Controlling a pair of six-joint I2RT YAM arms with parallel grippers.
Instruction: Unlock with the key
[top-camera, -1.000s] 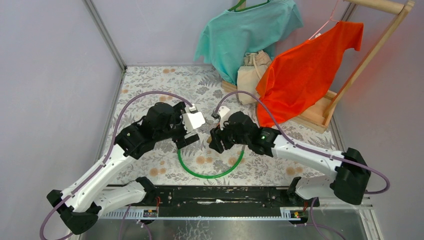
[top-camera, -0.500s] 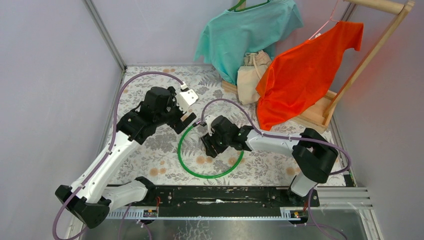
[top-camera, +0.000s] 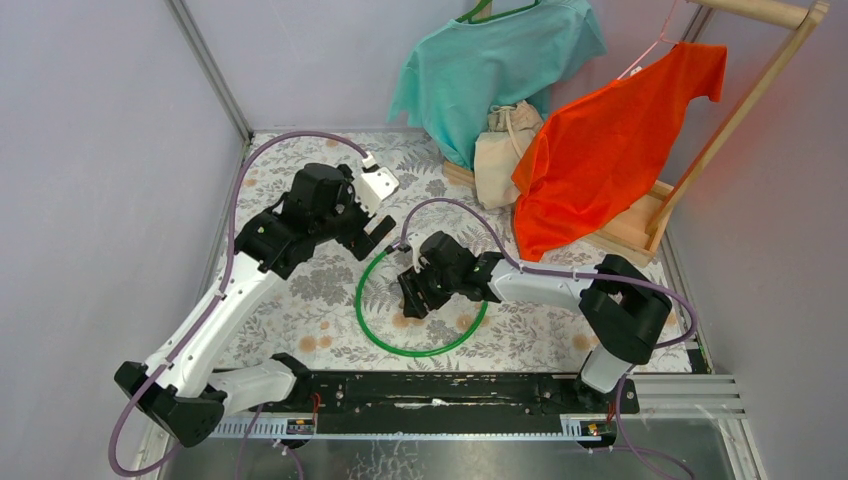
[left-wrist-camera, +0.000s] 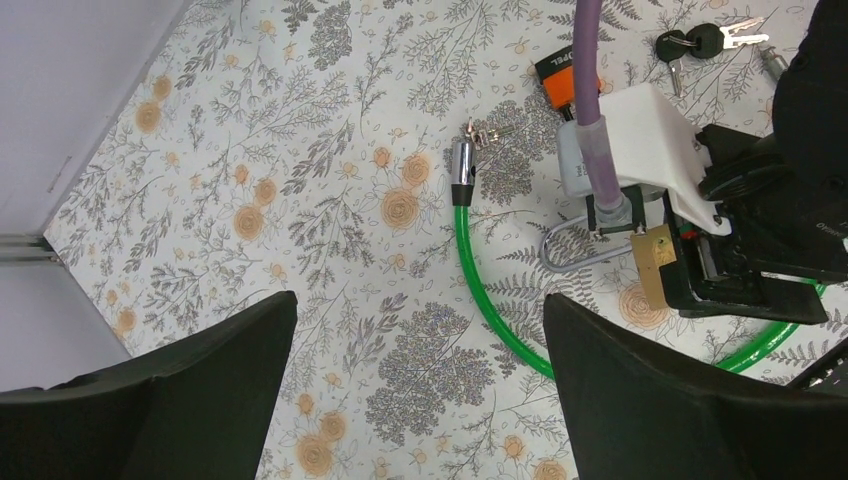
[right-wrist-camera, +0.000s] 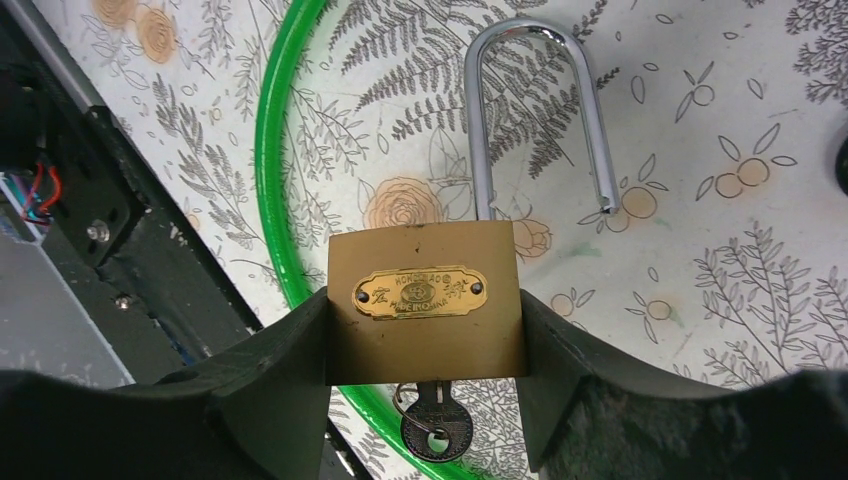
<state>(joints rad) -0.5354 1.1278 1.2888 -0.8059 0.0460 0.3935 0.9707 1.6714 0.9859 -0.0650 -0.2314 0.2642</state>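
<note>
- Midway along the tabletop, nearer its near edge, my right pincer is clenched on the brass padlock, with one finger on each narrow side of the body.
- That sideways grip leaves the keyhole end free. The key sits in it, pointing back at the wrist, and the shackle points away over the cloth inside the green cable's loop.
- One shackle leg stands clear of the body, so I judge the lock already sprung.
- My left pincer is released and empty, hovering over the far half, left of centre and apart from the padlock.
- A bunch of keys lies loose beyond it.
</note>
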